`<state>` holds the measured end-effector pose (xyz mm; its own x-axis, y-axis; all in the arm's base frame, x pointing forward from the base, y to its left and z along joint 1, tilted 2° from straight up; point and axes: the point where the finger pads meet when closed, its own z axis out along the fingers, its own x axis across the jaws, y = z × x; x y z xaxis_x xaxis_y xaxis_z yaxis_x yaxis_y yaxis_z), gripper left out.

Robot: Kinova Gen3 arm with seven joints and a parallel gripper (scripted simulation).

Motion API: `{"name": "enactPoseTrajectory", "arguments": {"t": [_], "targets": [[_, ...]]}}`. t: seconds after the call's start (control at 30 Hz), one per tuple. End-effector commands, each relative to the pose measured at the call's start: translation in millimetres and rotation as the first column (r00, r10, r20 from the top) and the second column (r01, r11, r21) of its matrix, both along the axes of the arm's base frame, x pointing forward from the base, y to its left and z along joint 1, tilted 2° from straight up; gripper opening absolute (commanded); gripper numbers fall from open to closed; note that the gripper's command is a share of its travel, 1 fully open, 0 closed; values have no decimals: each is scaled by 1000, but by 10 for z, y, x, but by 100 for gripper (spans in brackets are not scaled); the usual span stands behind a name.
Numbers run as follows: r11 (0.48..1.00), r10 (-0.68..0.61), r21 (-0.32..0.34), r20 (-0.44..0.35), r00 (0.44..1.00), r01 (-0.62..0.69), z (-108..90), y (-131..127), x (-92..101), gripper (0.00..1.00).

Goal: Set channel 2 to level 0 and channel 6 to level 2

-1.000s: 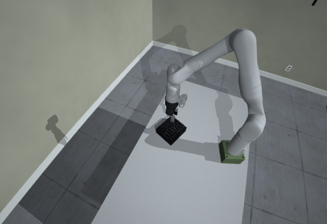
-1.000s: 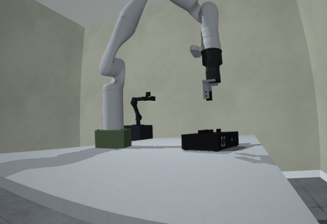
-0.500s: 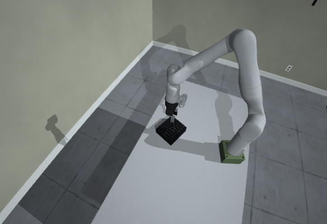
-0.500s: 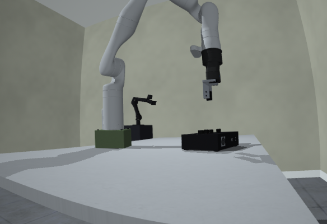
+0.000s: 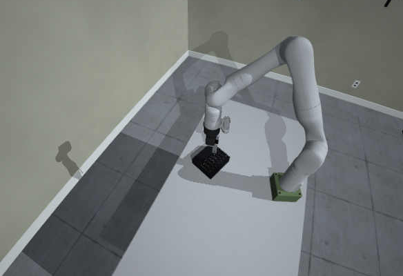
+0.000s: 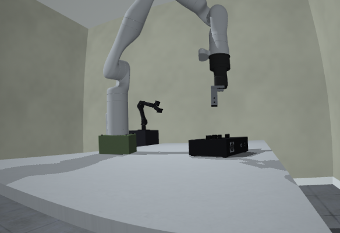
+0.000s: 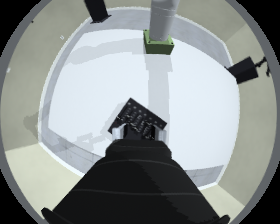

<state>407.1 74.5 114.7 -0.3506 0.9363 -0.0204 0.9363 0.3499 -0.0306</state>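
Note:
The lighting desk (image 5: 211,161) is a low black box standing flat on the white table; it also shows in the exterior view (image 6: 218,146) and in the wrist view (image 7: 139,120). Several small fader caps (image 6: 216,136) stick up from its top; their levels are too small to read. My gripper (image 6: 214,97) hangs straight down, well above the desk's top, open and empty. In the top view the gripper (image 5: 214,148) lines up over the desk's far edge. In the wrist view my pale fingertips show just beyond my own black body.
My green arm base (image 5: 285,188) stands on the table to the right of the desk; it also shows in the exterior view (image 6: 117,143). A small black camera arm on a black box (image 6: 147,123) stands behind the base. The table edge (image 6: 279,158) lies just beyond the desk.

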Motion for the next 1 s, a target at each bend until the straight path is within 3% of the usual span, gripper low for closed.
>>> {"name": "enactPoseTrajectory", "arguments": {"t": [0.0,0.23,0.5,0.57,0.77,0.97], "targets": [[999,33,-4,-17,999,-33,-35,-33,-47,100],[976,218,13,-64,974,-217,-131,-59,-173,100],[879,477,65,-117,871,-472,-255,-89,-339,100],[879,477,65,-117,871,-472,-255,-89,-339,100],[738,675,131,-137,725,-662,-348,-104,-465,100],[537,844,208,-126,522,-818,-435,-106,-582,100]]}}
